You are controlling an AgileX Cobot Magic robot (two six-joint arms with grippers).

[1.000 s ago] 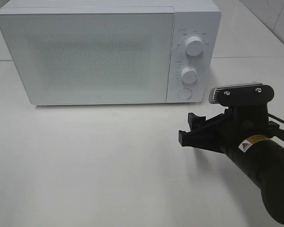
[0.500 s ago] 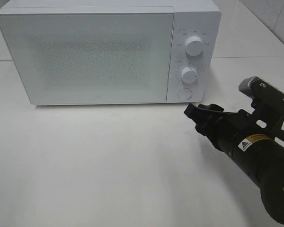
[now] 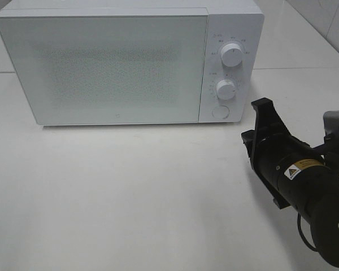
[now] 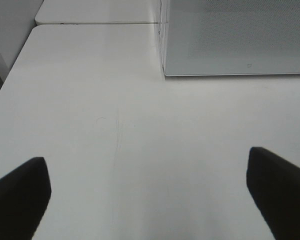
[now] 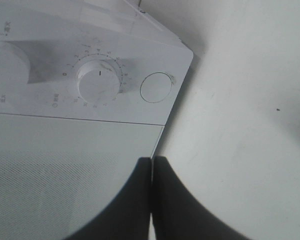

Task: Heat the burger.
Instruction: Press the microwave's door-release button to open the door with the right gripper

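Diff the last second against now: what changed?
The right tool shut on nothing, rolled onto its side, and swung right and back toward the microwave's lower right corner. The door stayed closed and the knobs were not turned.

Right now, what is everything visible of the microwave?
The microwave is a white, plastic-looking box standing upright at the back of the white table. Its door, with a dotted window, is closed. On the panel beside the door sit an upper knob, a lower knob and a round button below. It rests on the table; the shut right gripper is near, seemingly apart.
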